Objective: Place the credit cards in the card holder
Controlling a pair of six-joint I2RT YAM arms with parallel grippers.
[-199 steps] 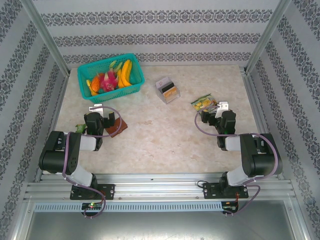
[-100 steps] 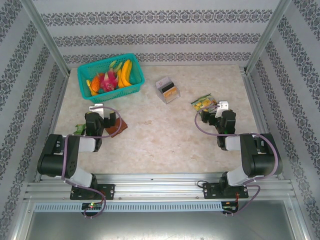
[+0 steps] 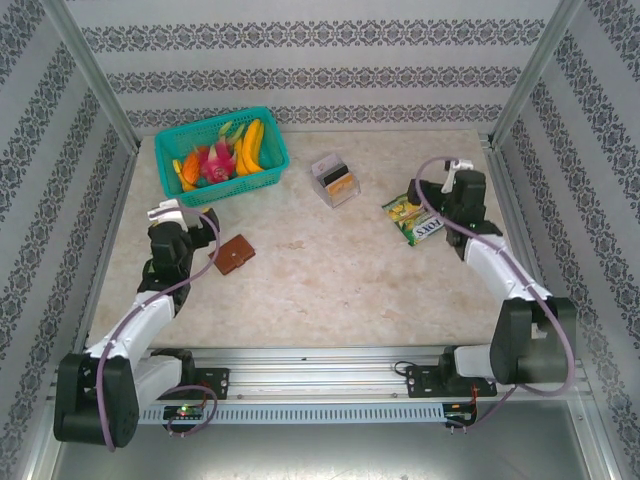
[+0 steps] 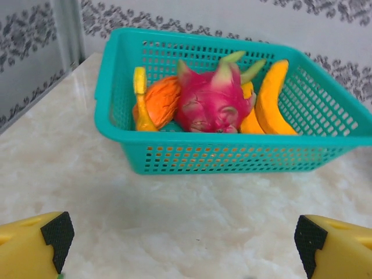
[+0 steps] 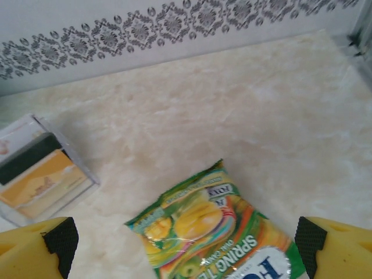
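Observation:
The credit cards (image 3: 340, 185) stand on edge inside a clear plastic box at the table's middle back; in the right wrist view a dark, an orange-yellow and a whitish card (image 5: 36, 174) show at the left edge. The card holder (image 3: 234, 255), a brown folded wallet, lies flat on the table left of centre. My left gripper (image 3: 195, 222) hovers just left of and beyond it, open, facing the basket; its yellow fingers (image 4: 32, 250) frame bare table. My right gripper (image 3: 428, 195) is open beside the snack packet, with nothing between its fingers (image 5: 35, 250).
A teal basket (image 3: 265, 180) (image 4: 232, 157) holding a dragon fruit, bananas and other fruit sits at the back left. A green-yellow snack packet (image 3: 415, 218) (image 5: 215, 232) lies on the right. Metal frame posts and patterned walls close in the table.
Both arms have unfolded and reached away from their bases. The left gripper moved off the card holder toward the basket. The right gripper moved farther back, uncovering the snack packet.

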